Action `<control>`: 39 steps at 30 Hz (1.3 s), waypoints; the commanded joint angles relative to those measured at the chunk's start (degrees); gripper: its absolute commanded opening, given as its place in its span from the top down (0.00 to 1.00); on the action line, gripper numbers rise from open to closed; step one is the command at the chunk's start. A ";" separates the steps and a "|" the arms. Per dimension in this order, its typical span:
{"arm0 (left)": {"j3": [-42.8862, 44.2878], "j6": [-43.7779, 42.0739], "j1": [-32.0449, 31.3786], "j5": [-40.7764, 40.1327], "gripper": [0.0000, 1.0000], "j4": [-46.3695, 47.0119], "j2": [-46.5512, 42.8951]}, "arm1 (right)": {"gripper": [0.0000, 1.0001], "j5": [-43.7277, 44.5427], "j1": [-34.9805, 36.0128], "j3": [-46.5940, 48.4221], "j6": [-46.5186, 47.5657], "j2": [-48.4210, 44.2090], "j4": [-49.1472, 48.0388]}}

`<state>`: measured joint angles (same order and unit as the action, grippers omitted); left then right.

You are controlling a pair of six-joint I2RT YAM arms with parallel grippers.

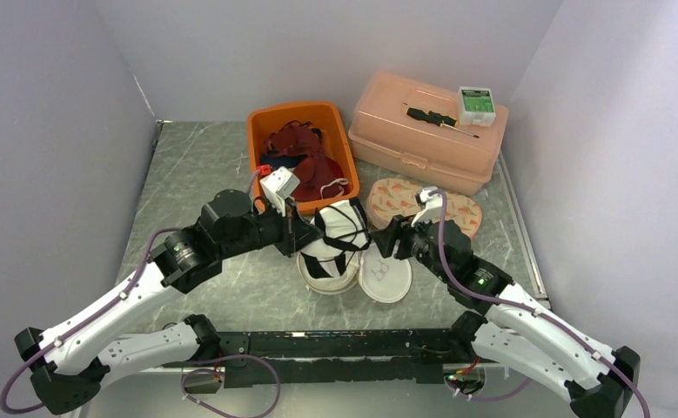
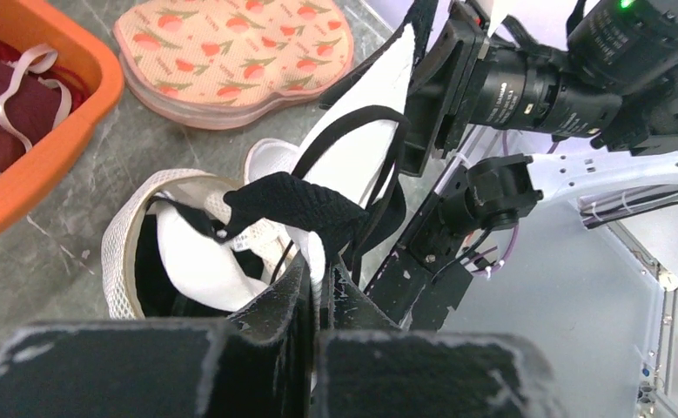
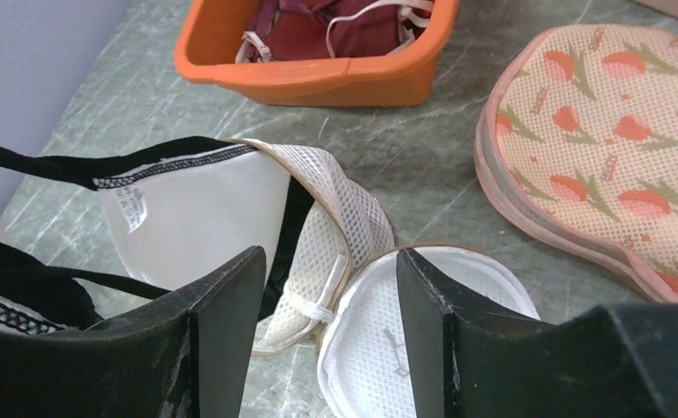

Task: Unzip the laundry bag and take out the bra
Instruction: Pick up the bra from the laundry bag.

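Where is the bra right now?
Top view, centre: the bra hangs from the left gripper, partly out of the open laundry bag, beside the orange bin.

White bra (image 1: 339,223) half out of laundry bag (image 1: 385,279)

Laundry bag (image 1: 385,279) lies open mid-table, bra (image 1: 342,222) half in it. From the bag: bin (image 1: 296,111) at 11 o'clock, pouch (image 1: 405,202) at 2, lidded box (image 1: 422,139) at 1, behind the pouch.

A dark grey-green marbled tabletop (image 1: 204,161) with pale veins lies evenly lit under soft, diffuse light, enclosed by a plain pale lavender-grey back wall (image 1: 318,52), a matching left wall (image 1: 48,131) and right wall (image 1: 614,131), with a thin metal strip (image 1: 520,218) along its right edge.
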<state>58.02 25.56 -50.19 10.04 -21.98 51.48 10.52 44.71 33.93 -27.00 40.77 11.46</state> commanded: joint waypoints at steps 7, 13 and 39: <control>11.27 -5.48 -0.18 4.46 0.97 -0.39 1.01 | 0.34 -11.73 -4.03 -0.74 -3.07 -3.02 -7.94; 14.36 -5.99 -0.24 7.43 0.97 1.58 1.81 | 0.30 -27.09 -11.73 -3.95 -12.03 -2.18 -19.81; -8.63 14.02 -0.15 -4.42 0.97 8.51 5.33 | 0.30 -21.42 -24.49 -12.36 -15.20 -19.25 -4.62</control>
<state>54.00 33.15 -50.24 10.96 -16.75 59.00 -13.69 20.32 23.27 -43.20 23.55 4.05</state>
